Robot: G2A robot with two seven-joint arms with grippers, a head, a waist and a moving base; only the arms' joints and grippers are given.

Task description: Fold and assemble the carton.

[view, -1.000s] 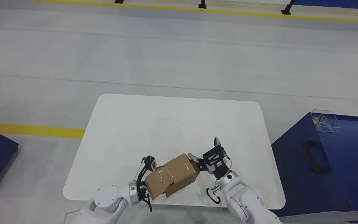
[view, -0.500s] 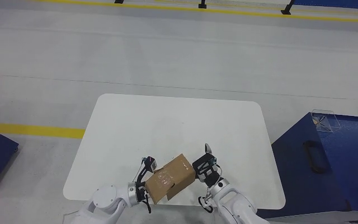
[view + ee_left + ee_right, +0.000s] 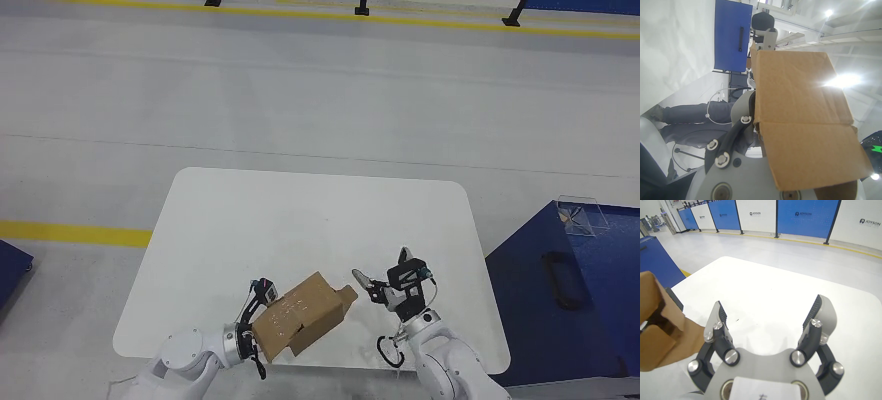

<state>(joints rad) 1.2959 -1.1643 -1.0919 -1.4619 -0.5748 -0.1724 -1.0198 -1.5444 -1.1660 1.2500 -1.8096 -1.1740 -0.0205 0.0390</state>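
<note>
1. Two grippers work at the near edge of a white table with rounded corners [image 3: 300,210]; between them is a brown cardboard carton [image 3: 305,315], partly folded and turned at an angle to the table's sides.
2. Left gripper [image 3: 258,302] is clamped on the carton at the end farthest from the other arm; in the left wrist view a flat, creased panel of the carton [image 3: 800,117] lies across the gripper, with one dark finger [image 3: 734,130] against its edge and the other hidden behind the panel.
3. Right gripper [image 3: 382,266] hangs over the table just beside the carton's other end, with its jaws spread wide and nothing between them; in the right wrist view its ribbed pads [image 3: 723,313] frame only bare table top [image 3: 772,275].
4. One short flap [image 3: 346,296] juts from the carton towards the right gripper, near it but apart from it; the right wrist view shows that end of the carton [image 3: 657,336] open, with loose flaps around a dark hollow.
5. Whether the carton's underside rests on the table or is held just above it, I cannot tell.
6. Beyond the table lie a grey floor with a yellow line [image 3: 70,234] and, to the robot's right, a blue cabinet [image 3: 560,290].
</note>
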